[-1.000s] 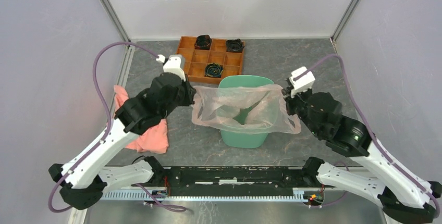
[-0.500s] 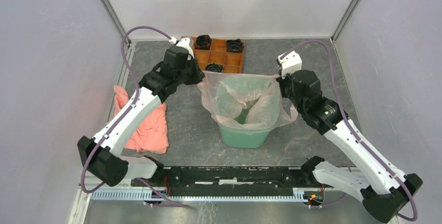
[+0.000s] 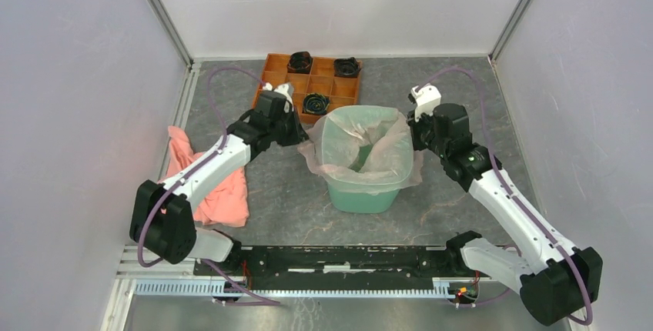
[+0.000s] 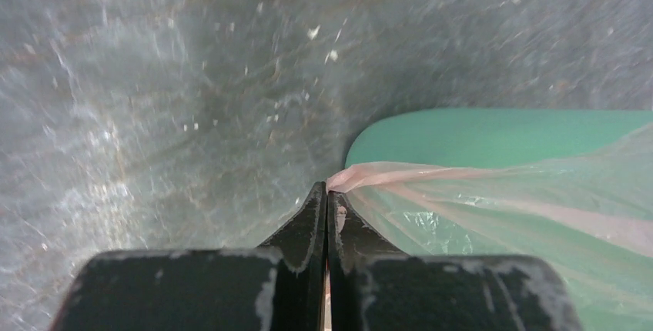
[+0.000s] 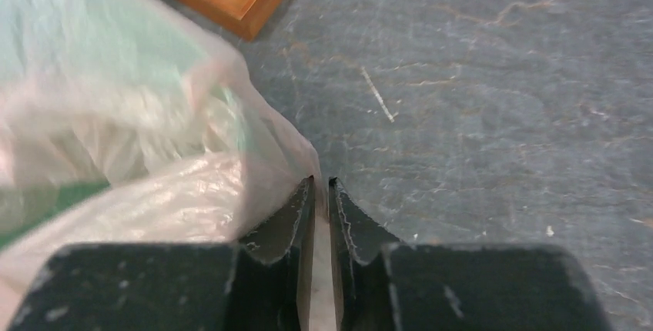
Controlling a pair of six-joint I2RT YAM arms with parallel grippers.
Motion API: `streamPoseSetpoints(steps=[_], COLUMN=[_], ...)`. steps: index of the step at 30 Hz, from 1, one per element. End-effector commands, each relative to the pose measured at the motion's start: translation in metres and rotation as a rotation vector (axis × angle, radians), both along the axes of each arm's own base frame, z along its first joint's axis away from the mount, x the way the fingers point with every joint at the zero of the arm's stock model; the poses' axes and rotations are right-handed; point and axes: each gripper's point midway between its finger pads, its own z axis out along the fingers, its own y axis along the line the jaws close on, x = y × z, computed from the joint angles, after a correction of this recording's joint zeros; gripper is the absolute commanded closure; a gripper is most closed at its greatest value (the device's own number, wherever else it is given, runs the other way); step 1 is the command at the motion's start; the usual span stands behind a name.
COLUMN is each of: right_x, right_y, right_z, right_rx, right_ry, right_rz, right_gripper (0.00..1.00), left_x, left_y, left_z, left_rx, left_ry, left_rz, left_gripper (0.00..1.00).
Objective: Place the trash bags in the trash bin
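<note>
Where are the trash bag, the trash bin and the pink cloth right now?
trash bag (image 3: 344, 137): top external view, on the film lining the inside.
trash bin (image 3: 362, 198): top external view, on the bare green near wall.
pink cloth (image 3: 227, 200): top external view, on its near right part.

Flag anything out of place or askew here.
The pink cloth lies crumpled on the table, left of the trash bin. The trash bag drapes unevenly over its rim, with loose film flaring out at both sides. Nothing looks spilled or broken.

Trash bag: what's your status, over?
Left claw shut on bag edge. Right claw slightly parted at opposite edge. Bag sits in green bin, draped over rim. Nothing in the way.
</note>
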Motion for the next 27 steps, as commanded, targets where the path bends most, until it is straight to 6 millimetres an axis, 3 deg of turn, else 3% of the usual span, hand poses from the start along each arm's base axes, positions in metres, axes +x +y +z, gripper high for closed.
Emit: streamPoseSetpoints(steps=[1, 3, 5, 10, 12, 15, 19, 22, 25, 27], right_x=[-0.017, -0.023, -0.027, -0.049, -0.059, -0.071, -0.078, -0.078, -0.079, -0.080], right_y=[0.020, 0.012, -0.010, -0.050, -0.058, -0.061, -0.044, -0.016, 0.009, 0.025], right_z=[-0.006, -0.011, -0.009, 0.022, 0.027, 0.021, 0.005, -0.010, -0.036, -0.052], right_rx=[0.104, 0.089, 0.047, 0.000, 0.015, 0.059, 0.127, 0.218, 0.304, 0.365], right_ry=[0.027, 0.048, 0.054, 0.020, -0.005, -0.013, 0.012, 0.023, 0.044, 0.058], right_rz=[0.096, 0.063, -0.041, -0.209, -0.235, -0.250, -0.177, -0.053, 0.048, 0.111], right_gripper=[0.80, 0.69, 0.55, 0.28, 0.19, 0.07, 0.03, 0.05, 0.08, 0.15], left_x=[-0.010, -0.020, -0.028, -0.046, -0.052, -0.060, -0.071, -0.078, -0.080, -0.081], left_y=[-0.003, -0.003, -0.006, -0.004, 0.000, 0.007, 0.010, -0.003, -0.015, -0.021], left_z=[0.003, -0.002, -0.004, -0.011, -0.011, -0.007, -0.009, -0.020, -0.036, -0.048], left_rx=[-0.084, -0.105, -0.145, -0.169, -0.168, -0.165, -0.187, -0.265, -0.306, -0.320], left_ry=[-0.005, 0.007, 0.009, 0.039, 0.041, 0.034, 0.038, 0.074, 0.106, 0.130], left_rz=[0.007, 0.000, -0.015, -0.027, -0.023, 0.000, 0.001, -0.030, -0.037, -0.045], left_gripper=[0.98, 0.98, 0.98, 0.96, 0.85, 0.56, 0.40, 0.40, 0.51, 0.65])
